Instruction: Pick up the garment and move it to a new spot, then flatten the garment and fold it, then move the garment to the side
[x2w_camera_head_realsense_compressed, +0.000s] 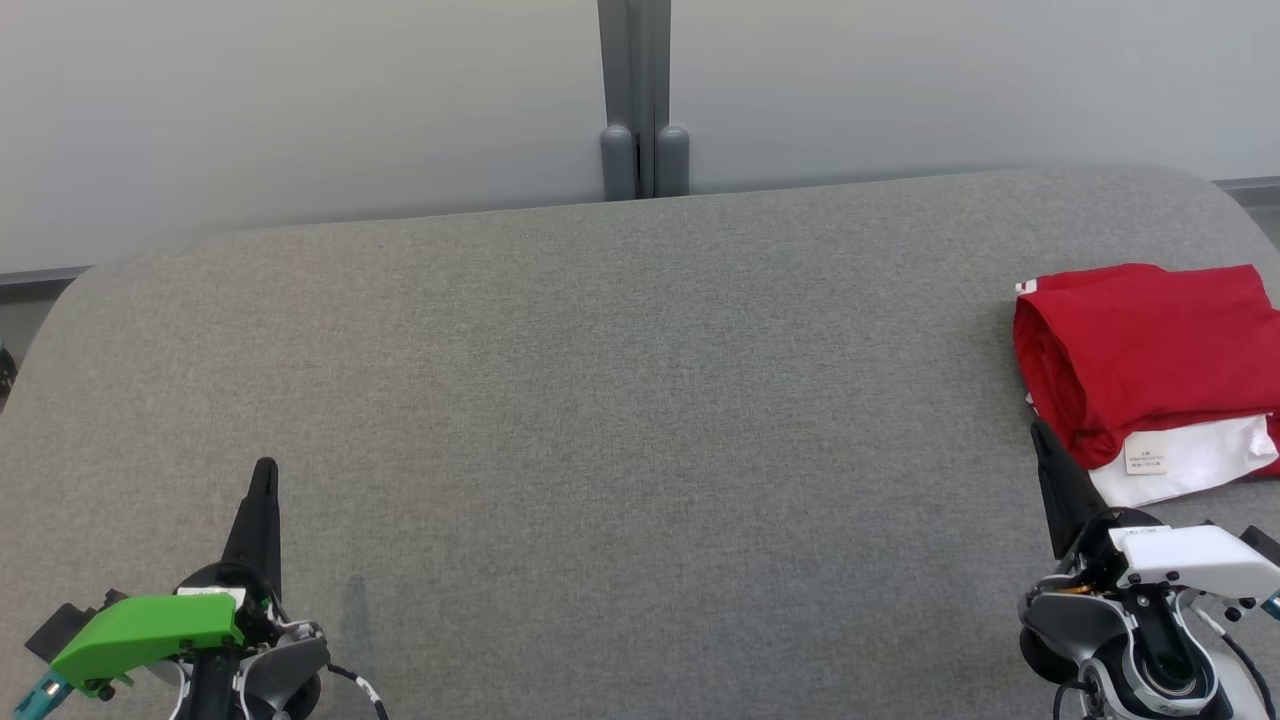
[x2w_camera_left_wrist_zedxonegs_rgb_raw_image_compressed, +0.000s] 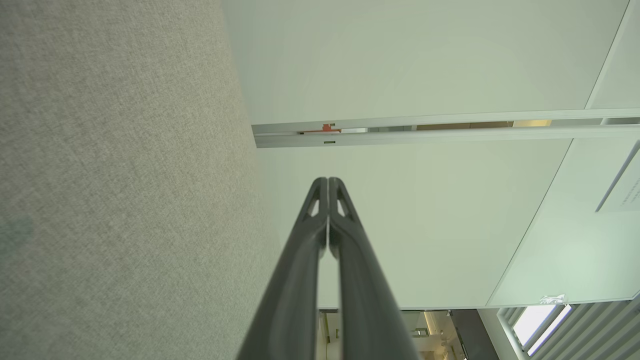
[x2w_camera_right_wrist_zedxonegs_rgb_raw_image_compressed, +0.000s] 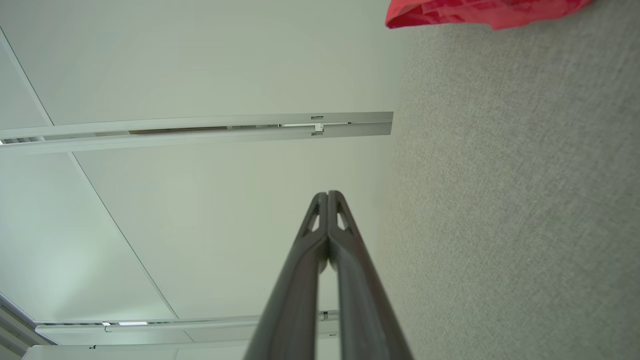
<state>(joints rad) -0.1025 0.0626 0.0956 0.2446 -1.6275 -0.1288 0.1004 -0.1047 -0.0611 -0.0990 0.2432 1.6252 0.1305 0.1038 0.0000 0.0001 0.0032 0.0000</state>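
Observation:
The garment (x2w_camera_head_realsense_compressed: 1140, 360), red with a white inner layer and a sewn-in label, lies folded at the right edge of the grey table (x2w_camera_head_realsense_compressed: 620, 400). A red corner of the garment (x2w_camera_right_wrist_zedxonegs_rgb_raw_image_compressed: 480, 11) shows at the top of the right wrist view. My right gripper (x2w_camera_head_realsense_compressed: 1040, 432) is shut and empty, its tips just in front of the garment's near left corner. My left gripper (x2w_camera_head_realsense_compressed: 265, 468) rests at the lower left, shut with nothing in it. Each wrist view shows its fingertips pressed together: left gripper (x2w_camera_left_wrist_zedxonegs_rgb_raw_image_compressed: 328, 181), right gripper (x2w_camera_right_wrist_zedxonegs_rgb_raw_image_compressed: 328, 195).
A pale wall with a grey vertical post (x2w_camera_head_realsense_compressed: 643, 100) stands behind the table's far edge. The table's corners are rounded, and the grey surface stretches wide between the two grippers.

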